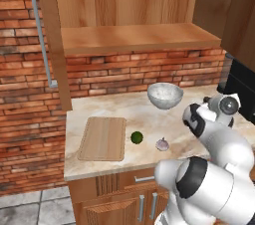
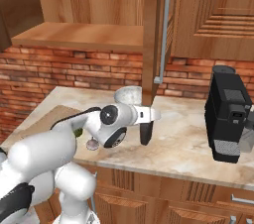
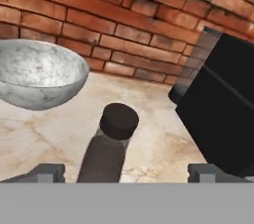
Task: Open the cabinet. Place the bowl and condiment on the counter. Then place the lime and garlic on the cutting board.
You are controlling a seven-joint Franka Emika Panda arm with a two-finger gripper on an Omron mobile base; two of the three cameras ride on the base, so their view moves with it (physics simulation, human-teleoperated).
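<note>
Right now the gripper (image 3: 121,172) is sitting low over the counter (image 1: 199,142) w/ jaws wide apart, the condiment (image 3: 108,148) standing btwn the fingertips, apparently not gripped. Its black cap is facing the hand cam; label is hidden from that view, no text readable anywhere. Bowl (image 1: 165,95) is resting on the counter just beside it, near the brick wall. Cabinet (image 1: 129,15) doors are hanging open. Lime (image 1: 137,137) & garlic (image 1: 162,144) are lying on the counter right of the cutting board (image 1: 103,138), not on it. Black appliance (image 2: 228,114) is standing nearby.
</note>
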